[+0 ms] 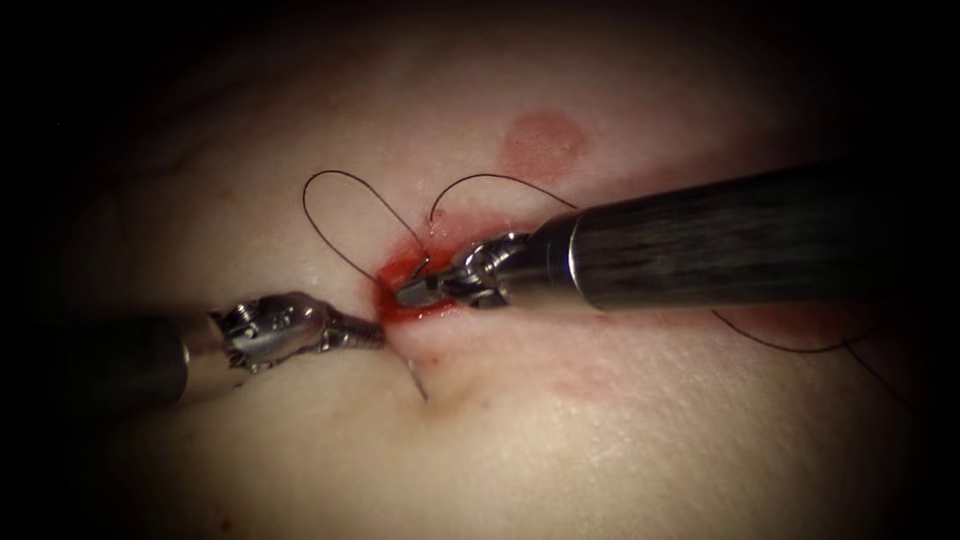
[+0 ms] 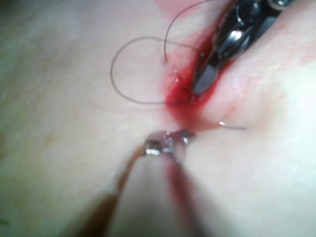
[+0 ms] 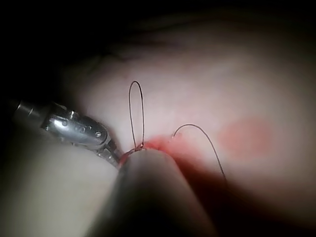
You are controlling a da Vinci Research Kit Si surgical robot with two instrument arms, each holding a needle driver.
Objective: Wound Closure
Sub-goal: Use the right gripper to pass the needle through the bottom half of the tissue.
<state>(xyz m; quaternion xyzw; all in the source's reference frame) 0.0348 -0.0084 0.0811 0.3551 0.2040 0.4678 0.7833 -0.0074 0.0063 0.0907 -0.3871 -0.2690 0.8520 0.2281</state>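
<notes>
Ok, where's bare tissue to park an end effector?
Free: broad tissue below the right end effector, right of the needle. Crowded: the cut, where the left end effector, needle and thread loops meet. The right holds the needle, and the needle is in tissue. What the left holds, if anything, I cannot tell.

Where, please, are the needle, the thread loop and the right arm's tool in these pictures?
needle point(image 1: 417, 381): endoscope view, its bare tip below the cut.
thread loop point(image 1: 345, 178): endoscope view, top of the arc left of the cut.
right arm's tool point(image 1: 412, 293): endoscope view, tip of its jaws in the red fluid.
</notes>
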